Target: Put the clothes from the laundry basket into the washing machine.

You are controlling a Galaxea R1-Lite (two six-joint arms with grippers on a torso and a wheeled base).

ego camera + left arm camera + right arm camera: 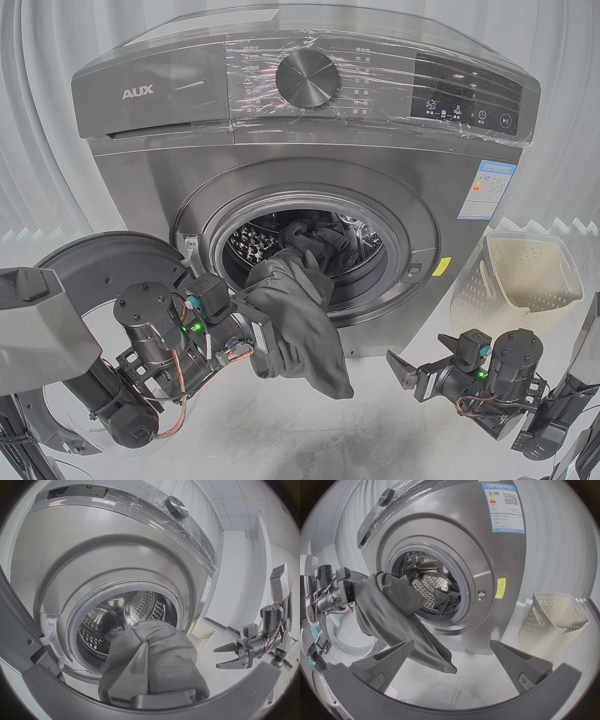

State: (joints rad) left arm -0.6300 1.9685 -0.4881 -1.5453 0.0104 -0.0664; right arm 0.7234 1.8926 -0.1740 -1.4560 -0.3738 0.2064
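Head view: the jaws of our left gripper [257,342] pinch a dark grey garment [300,325] at the drum mouth [250,244]. Our right gripper [417,357] hangs with its jaws spread and empty, near the laundry basket [531,281]. We judge a release now risky: most of the cloth hangs outside, below the rim of the washing machine [375,169], and could slide to the floor [375,425]. It looks soft, thick and limp, bunched over the fingers.

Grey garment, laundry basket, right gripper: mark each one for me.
grey garment [300,325], head view, middle of the hanging fold.
laundry basket [531,275], head view, perforated inner wall.
right gripper [216,658], left wrist view, gap midway between its open fingertips.
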